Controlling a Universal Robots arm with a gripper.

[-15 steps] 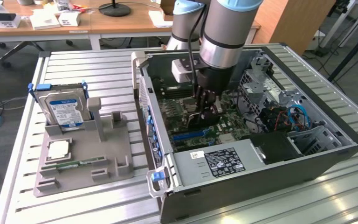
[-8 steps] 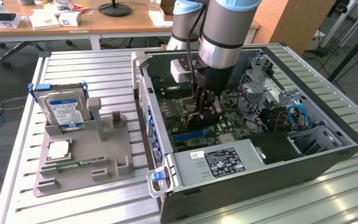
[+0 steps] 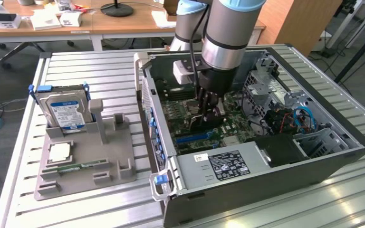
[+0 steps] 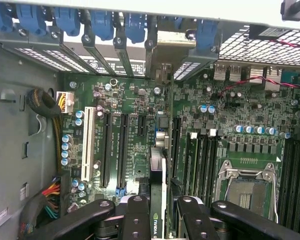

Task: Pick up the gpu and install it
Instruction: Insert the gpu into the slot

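Note:
My gripper point(image 3: 208, 113) reaches down into the open computer case point(image 3: 334, 156), just above the green motherboard point(image 3: 233, 126). In the wrist view the gripper point(image 4: 162, 212) is shut on the gpu point(image 4: 159, 165), a thin card seen edge-on with a green logo near the fingers point(image 4: 135, 215). The card stands upright between two long black expansion slots point(image 4: 122, 150). Its silvery bracket end point(image 4: 162, 75) points at the case's rear slot openings. Whether its lower edge sits in a slot is hidden.
A grey parts holder point(image 3: 87, 166) on the slatted table, at the exterior view's left, carries a blue-labelled hard drive point(image 3: 65, 111), a square chip point(image 3: 59, 152) and a green memory stick point(image 3: 74, 167). Inside the case are the empty processor socket point(image 4: 247, 192), cable bundles point(image 4: 50, 105) and a drive cage point(image 3: 268, 83).

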